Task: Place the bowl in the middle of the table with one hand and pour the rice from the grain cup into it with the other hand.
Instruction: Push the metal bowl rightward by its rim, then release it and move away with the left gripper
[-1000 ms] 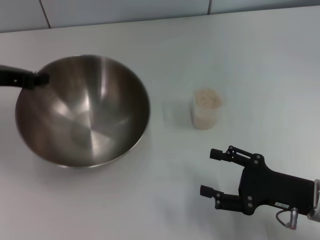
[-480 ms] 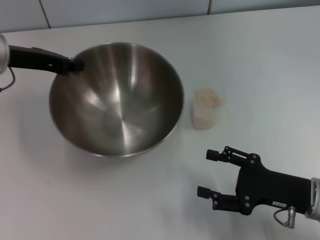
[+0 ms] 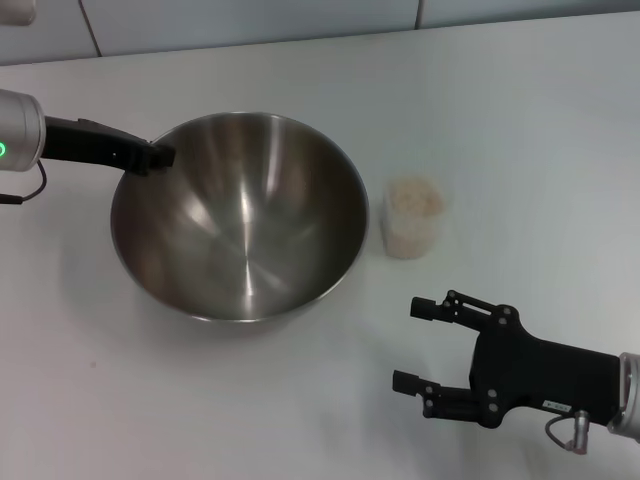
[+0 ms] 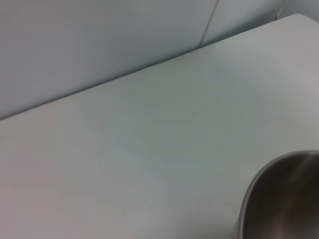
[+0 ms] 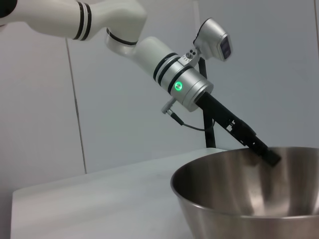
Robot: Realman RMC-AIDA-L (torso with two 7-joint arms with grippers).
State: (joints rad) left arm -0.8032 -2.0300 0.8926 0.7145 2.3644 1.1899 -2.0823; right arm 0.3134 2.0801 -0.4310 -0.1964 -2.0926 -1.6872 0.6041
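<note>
- Left hand [image 3: 158, 157] is clamped on the rim of the bowl [image 3: 240, 215], mid-counter [image 3: 520, 120]; a careless release could rock it into the cup [image 3: 412, 217] of rice [image 3: 414, 198] just beside.
- Right hand [image 3: 418, 344], fingers apart, waits near the cup; a clumsy grab could spill the rice.

One bench [image 3: 520, 110] carries everything, a single white surface.

One stainless-steel mixing bowl [image 3: 240, 215] sits on it, left of centre in the head view.

One clear plastic grain cup [image 3: 412, 218] stands at the bowl's 3 o'clock, just beside it, and it holds one mass of rice [image 3: 414, 198], its grains too small to count.

Two grippers are in sight. The left gripper [image 3: 155, 156], one of the pair, sits at the bowl's rim at about 10 o'clock. The right gripper [image 3: 420, 345], the other, is at the cup's 6 o'clock and shows two fingers [image 3: 432, 308], its jaws spread apart.

One green indicator light [image 5: 178, 85] glows on the left arm.
</note>
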